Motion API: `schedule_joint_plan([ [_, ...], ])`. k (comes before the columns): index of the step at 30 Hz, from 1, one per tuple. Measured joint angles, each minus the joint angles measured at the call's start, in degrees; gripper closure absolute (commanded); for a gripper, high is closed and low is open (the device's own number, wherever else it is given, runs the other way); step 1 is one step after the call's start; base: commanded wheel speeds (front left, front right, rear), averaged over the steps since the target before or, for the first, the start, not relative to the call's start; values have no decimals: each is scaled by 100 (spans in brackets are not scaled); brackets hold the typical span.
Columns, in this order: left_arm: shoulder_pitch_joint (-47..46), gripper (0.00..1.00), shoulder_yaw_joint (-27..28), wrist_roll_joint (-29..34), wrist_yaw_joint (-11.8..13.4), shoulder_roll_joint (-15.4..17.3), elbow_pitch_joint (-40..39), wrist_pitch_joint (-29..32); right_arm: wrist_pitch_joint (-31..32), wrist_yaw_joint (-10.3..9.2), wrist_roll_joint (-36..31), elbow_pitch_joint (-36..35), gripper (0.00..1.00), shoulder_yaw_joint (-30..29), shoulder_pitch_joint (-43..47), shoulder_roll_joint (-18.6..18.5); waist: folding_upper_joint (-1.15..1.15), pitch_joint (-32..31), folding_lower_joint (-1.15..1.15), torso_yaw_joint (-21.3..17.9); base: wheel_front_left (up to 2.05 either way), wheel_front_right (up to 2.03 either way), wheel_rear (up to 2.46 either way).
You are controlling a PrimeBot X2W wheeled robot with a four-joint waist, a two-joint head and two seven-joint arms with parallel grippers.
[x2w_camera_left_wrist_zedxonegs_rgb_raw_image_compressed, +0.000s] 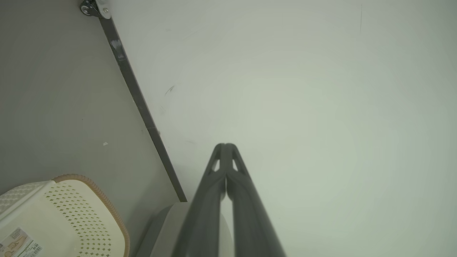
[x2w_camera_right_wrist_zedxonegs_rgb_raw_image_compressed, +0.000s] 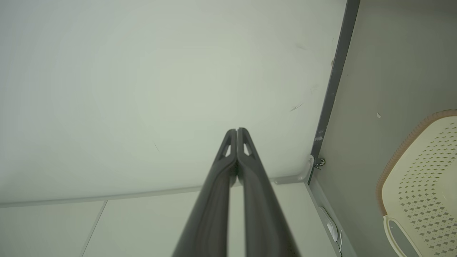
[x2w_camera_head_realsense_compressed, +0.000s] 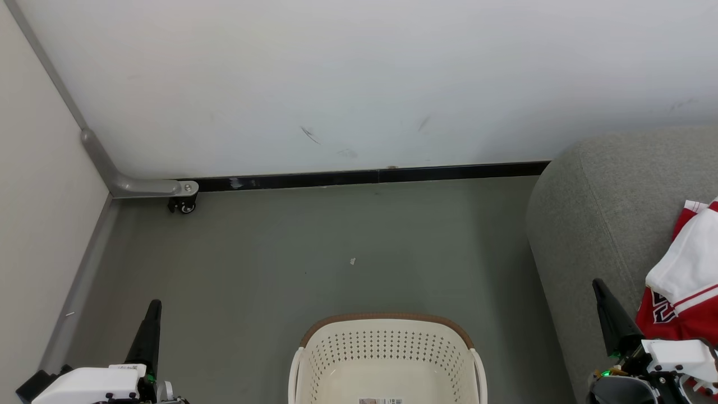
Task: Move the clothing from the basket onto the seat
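Both grippers are pinched shut on nothing: the left gripper [x2w_camera_head_realsense_compressed: 153, 307] stands left of the basket [x2w_camera_head_realsense_compressed: 387, 318], the right gripper [x2w_camera_head_realsense_compressed: 598, 284] in front of the sofa [x2w_camera_head_realsense_compressed: 583, 213]. The clothing [x2w_camera_head_realsense_compressed: 687, 280] lies on the sofa just right of the right gripper, and what shows of the basket, between the two grippers, looks empty. Likely a last check: look over the basket's hidden near part, and lift the right fingers away without snagging the cloth

1 basket [x2w_camera_head_realsense_compressed: 387, 342], 1 seat [x2w_camera_head_realsense_compressed: 594, 213], 1 heap of clothing [x2w_camera_head_realsense_compressed: 687, 292], garment count in it can't be told; 2 grippers: left gripper [x2w_camera_head_realsense_compressed: 153, 304], right gripper [x2w_camera_head_realsense_compressed: 598, 283]; 1 caster wheel [x2w_camera_head_realsense_compressed: 184, 206], 1 pale scrap [x2w_camera_head_realsense_compressed: 352, 261], 1 label [x2w_camera_head_realsense_compressed: 380, 400]
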Motion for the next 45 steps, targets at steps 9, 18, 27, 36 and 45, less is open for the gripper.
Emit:
schedule_joint_plan([
  [9, 0, 100, 1, 0, 0, -1, 3, 0, 34, 0, 0, 10, 100, -2, -1, -1, 0, 0, 0, 0, 0, 0, 0],
  [18, 0, 100, 3, 0, 0, -1, 9, 0, 34, 0, 0, 15, 100, -8, -1, -1, 0, 0, -1, 0, 0, 0, 0],
  [27, 0, 100, 5, 0, 0, -1, 10, 0, 35, 0, 0, 19, 100, -18, -1, 0, 0, 1, -1, 0, 0, 0, 0],
  [36, 0, 100, 9, 0, 0, -1, 10, 1, 40, 0, 0, 22, 100, -29, -1, 1, 0, 1, -1, 0, 0, 0, 0],
  [45, 0, 100, 12, 0, 0, -1, 9, 1, 41, 0, 0, 24, 100, -37, -1, 2, 0, 1, -1, 0, 0, 0, 0],
])
